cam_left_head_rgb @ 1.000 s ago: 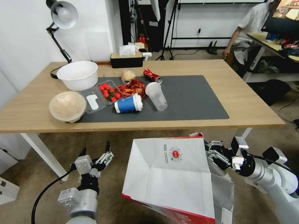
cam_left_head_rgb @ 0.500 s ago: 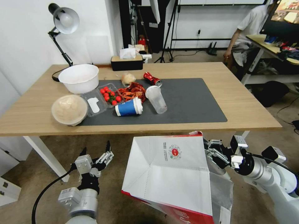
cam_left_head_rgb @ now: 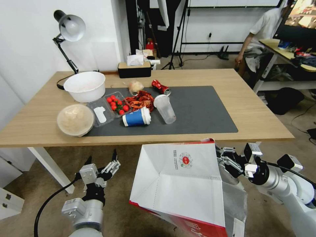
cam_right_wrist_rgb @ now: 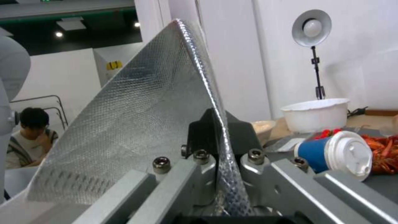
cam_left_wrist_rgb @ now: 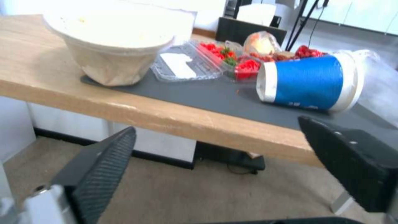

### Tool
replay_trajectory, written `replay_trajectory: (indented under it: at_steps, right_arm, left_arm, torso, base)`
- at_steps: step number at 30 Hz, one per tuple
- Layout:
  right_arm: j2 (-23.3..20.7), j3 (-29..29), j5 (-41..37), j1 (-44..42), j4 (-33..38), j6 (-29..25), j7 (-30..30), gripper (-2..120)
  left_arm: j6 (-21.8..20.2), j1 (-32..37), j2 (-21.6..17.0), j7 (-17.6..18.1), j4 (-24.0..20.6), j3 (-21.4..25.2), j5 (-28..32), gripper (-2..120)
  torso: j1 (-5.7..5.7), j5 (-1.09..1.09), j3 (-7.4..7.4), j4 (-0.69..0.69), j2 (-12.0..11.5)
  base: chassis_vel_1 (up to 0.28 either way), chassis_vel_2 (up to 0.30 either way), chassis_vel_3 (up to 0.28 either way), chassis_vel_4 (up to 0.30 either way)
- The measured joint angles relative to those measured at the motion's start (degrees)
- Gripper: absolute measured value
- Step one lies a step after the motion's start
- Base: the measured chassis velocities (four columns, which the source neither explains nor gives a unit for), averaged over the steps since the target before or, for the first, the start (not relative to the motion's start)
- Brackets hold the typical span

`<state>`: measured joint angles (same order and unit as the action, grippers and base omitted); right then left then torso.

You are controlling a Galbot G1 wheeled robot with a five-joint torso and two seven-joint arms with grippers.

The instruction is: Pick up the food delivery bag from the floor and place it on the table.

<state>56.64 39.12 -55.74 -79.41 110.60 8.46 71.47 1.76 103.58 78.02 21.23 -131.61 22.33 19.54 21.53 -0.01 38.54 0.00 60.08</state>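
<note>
Change since a second ago: tabletop and far room are sliding down and nearer in the head view, so the camera is travelling, while the bag and both arms are keeping their places in it.
Bag: large boxy white paper food delivery bag with red sides and silver foil lining (cam_left_head_rgb: 179, 184) is hanging tilted in front of the robot, its upper edge just below the near table edge, clear of the worn brownish-grey floor (cam_left_head_rgb: 125, 164) as far as can be judged.
Right gripper: right gripper (cam_left_head_rgb: 227, 163) is pinching the bag's wall at its right rim; in the right wrist view the jaws are clamped tight on the foil-lined edge (cam_right_wrist_rgb: 195, 102).
Left gripper: left gripper (cam_left_head_rgb: 100, 168) is waiting low beside the bag, well apart from it, jaws spread wide and holding nothing.
Table: large light-wood table with a dark grey mat (cam_left_head_rgb: 256, 108) is carrying a white bowl (cam_left_head_rgb: 85, 86), a tipped blue paper cup (cam_left_head_rgb: 136, 117), a clear plastic cup (cam_left_head_rgb: 164, 108) and a tray of tomatoes (cam_left_head_rgb: 117, 102) on its left half.
Step in hand: the carry, with the bag lifted but not yet set down.
Next move calls for: more height to bring the bag's base over the table edge, then a set-down on the bare right stretch of mat, away from the cups.
</note>
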Motion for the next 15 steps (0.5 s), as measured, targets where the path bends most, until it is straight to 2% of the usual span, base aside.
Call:
replay_trajectory:
  at_steps: [6,10,11,15]
  right_arm:
    - [0.15,0.12,0.22,-0.26,-0.04,0.36,-0.09,0]
    - [0.34,0.10,0.25,-0.31,-0.06,-0.04,-1.14,0]
    - [0.37,0.06,0.23,-0.31,-0.06,-0.40,-1.58,4]
    - [0.37,-0.24,-1.37,-0.43,0.29,-1.32,-3.77,0]
  left_arm:
    - [1.61,0.10,-0.03,-0.35,0.30,0.07,0.10,107]
    - [1.91,0.10,-0.04,-0.39,0.30,0.07,0.13,109]
    - [2.03,0.10,-0.04,-0.39,0.30,0.08,0.13,109]
    - [2.44,0.11,0.03,-0.29,0.32,0.15,-0.03,107]
  torso:
    - [0.28,0.01,0.45,0.00,0.71]
    - [0.29,0.01,0.47,0.00,0.73]
    - [0.29,0.01,0.46,0.00,0.71]
    - [0.26,0.01,0.41,0.00,0.61]
  base:
    - [0.000,0.000,0.000,0.000]
    - [0.000,0.000,0.000,0.000]
    - [0.000,0.000,0.000,0.000]
    - [0.000,0.000,0.000,0.000]
